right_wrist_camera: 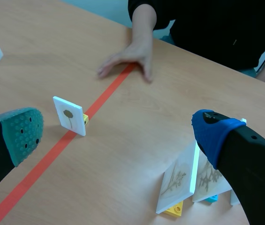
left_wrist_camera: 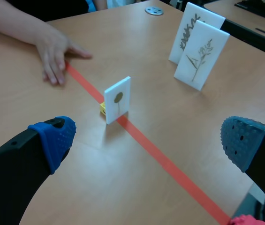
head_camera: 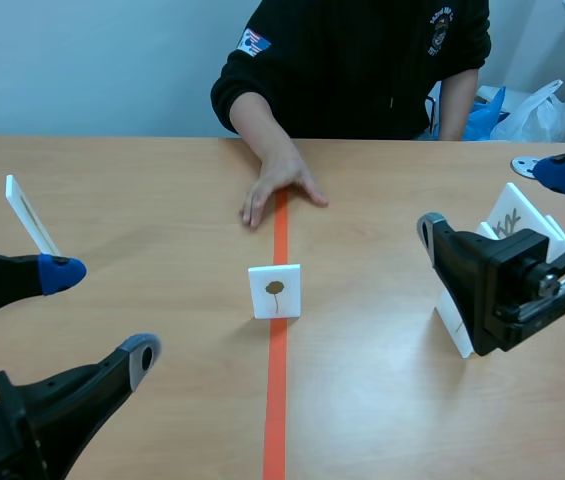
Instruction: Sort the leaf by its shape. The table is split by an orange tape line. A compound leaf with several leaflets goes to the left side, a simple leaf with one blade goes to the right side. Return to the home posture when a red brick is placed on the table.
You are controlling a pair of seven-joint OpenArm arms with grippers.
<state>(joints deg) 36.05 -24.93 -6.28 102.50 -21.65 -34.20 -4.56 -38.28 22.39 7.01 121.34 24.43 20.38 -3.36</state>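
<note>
Left gripper (left_wrist_camera: 146,145) fingers spread wide, nothing between them, low over the near-left of the table (head_camera: 152,190). Right gripper (right_wrist_camera: 118,136) also spread wide and empty, up over the right side, just above the card stack there. Leaf card (head_camera: 275,290) sits ahead of both, between the two grippers and touched by neither. It's a white card upright on a small yellow base, planted right on the orange tape line (head_camera: 276,410), and shows one small rounded blade on a stalk. Person's hand (head_camera: 280,190) lies flat, palm down, over the far end of the tape line, well past the card. Right side: sorted cards (left_wrist_camera: 201,55) leaning close together, front two showing branching sprigs, with yellow and blue bases visible in the right wrist view. Left side: one white card (head_camera: 30,215) standing tilted, its print not readable. Small metal disc (left_wrist_camera: 154,10) on the far right of the table, beyond the stack.
</note>
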